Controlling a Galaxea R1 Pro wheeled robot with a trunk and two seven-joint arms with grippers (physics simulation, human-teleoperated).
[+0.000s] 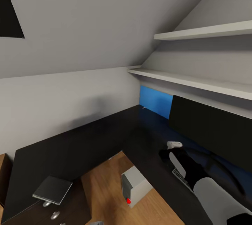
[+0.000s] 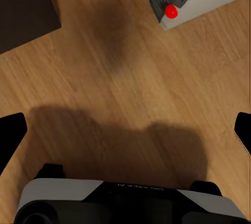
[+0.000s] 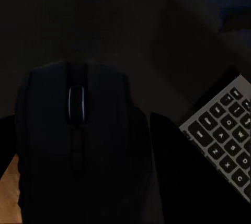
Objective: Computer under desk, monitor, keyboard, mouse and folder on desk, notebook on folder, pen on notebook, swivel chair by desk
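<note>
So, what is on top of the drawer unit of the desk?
A thin grey notebook lies flat on the black top of the desk, above the round knobs. Whether anything lies beneath the notebook is covered.

I'm seeing a matt black counter point(image 1: 70, 151) over a warm wood-plank floor point(image 2: 125, 78). The computer point(image 1: 134, 183) is looking like smooth grey plastic, and the mouse point(image 3: 73, 145), in this dim view, is probably matt black plastic.
</note>
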